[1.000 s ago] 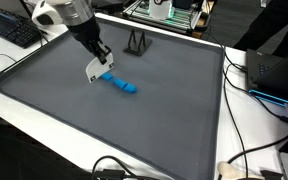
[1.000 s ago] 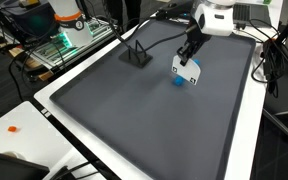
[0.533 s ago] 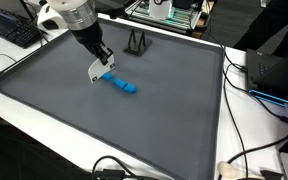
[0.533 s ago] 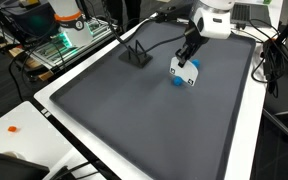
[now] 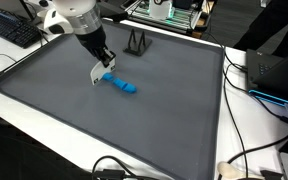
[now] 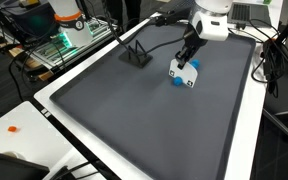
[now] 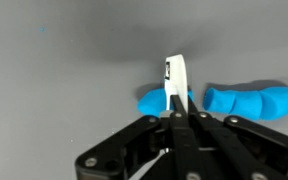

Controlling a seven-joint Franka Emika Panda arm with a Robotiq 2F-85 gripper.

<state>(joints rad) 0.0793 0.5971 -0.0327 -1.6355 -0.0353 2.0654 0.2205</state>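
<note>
A flat white piece [image 7: 176,78] with a small black mark stands edge-on between the jaws of my gripper [image 7: 179,112], which is shut on it. The white piece [image 5: 97,72] hangs just over the grey mat [image 5: 74,115] in both exterior views, close beside one end of a blue oblong object [image 5: 122,86]. In the wrist view the blue object [image 7: 252,101] lies directly behind the white piece and shows on both sides of it. My gripper [image 6: 188,60] reaches down from the arm above; in this exterior view the white piece [image 6: 184,73] hides most of the blue object.
A small black wire stand [image 5: 136,42] sits near the mat's far edge, also seen as the stand [image 6: 136,54]. A keyboard [image 5: 12,30] and cables [image 5: 246,78] lie off the mat. A small orange bit [image 6: 13,128] rests on the white table border.
The arm has shifted slightly along the mat; the white piece stays gripped and has barely moved beside the blue object.
</note>
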